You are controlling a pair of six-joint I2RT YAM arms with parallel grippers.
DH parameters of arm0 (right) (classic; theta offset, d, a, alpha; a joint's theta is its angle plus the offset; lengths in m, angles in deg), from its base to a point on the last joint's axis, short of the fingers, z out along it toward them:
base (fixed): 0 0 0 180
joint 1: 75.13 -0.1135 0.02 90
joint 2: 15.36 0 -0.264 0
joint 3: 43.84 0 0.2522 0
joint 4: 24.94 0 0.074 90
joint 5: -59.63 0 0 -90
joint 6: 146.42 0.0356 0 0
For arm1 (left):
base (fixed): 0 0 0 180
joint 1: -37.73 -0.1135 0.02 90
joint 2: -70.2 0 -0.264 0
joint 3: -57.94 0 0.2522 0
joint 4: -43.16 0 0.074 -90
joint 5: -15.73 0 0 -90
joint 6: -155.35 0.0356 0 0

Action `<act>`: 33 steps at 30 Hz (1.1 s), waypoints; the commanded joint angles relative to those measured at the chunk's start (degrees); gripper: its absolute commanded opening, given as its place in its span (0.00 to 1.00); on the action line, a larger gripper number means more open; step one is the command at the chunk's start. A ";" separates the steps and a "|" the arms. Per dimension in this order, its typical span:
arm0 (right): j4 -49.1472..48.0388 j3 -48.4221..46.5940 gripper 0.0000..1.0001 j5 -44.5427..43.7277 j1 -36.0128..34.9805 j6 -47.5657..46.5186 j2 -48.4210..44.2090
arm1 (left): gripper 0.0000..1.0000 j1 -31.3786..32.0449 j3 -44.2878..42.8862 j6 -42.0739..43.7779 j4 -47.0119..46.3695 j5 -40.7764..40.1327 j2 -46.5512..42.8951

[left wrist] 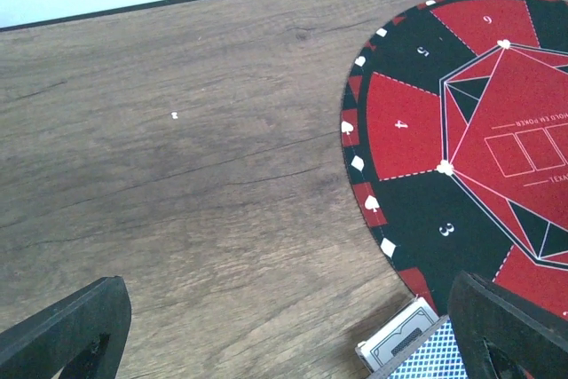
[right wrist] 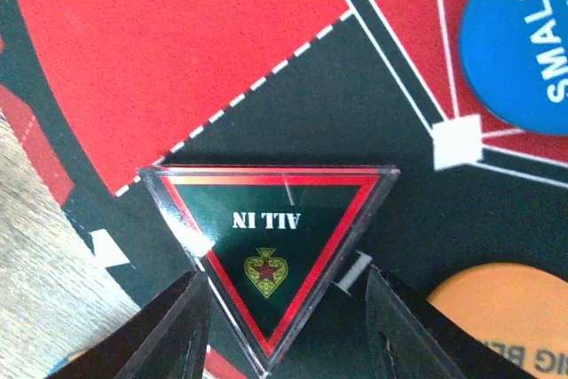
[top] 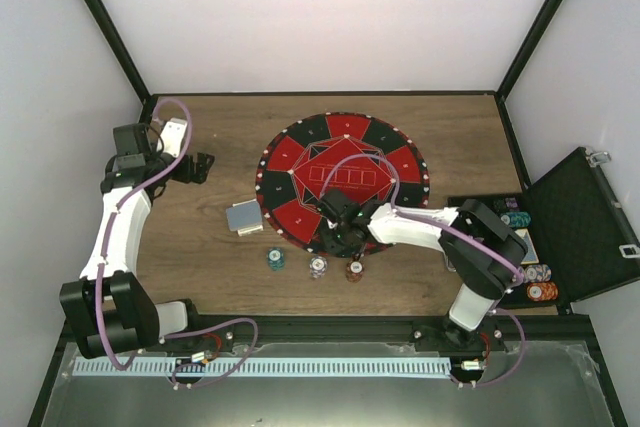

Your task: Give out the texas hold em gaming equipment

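Parted, the right end effector point(right wrist: 282, 277) straddles a flat triangular clear-plastic "ALL IN" marker point(right wrist: 266, 237): stiff, light, probably slick; pinch its slanted edges.

White shell links and chunky black joint housings on left arm point(top: 118, 232) and right arm point(top: 412, 225), both on black bases. A purple cable point(top: 160, 179) runs along each arm and loops loose at the ends. The left hand point(top: 197, 167) and right hand point(top: 340, 229) are all black. Their fingers point(left wrist: 62, 330) are matte, blocky and straight-edged.
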 commanded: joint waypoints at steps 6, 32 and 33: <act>0.34 -4.30 0.42 0.74 -0.99 -1.60 4.28 | 1.00 -0.32 -3.17 -0.07 0.75 -0.41 0.26; 0.84 -21.33 0.50 -4.26 -0.50 -4.47 13.23 | 1.00 -0.38 -5.96 1.50 5.39 1.44 1.24; 0.43 -20.58 0.52 -3.65 -0.54 -4.79 12.29 | 1.00 -0.41 -6.51 1.68 6.19 1.73 1.51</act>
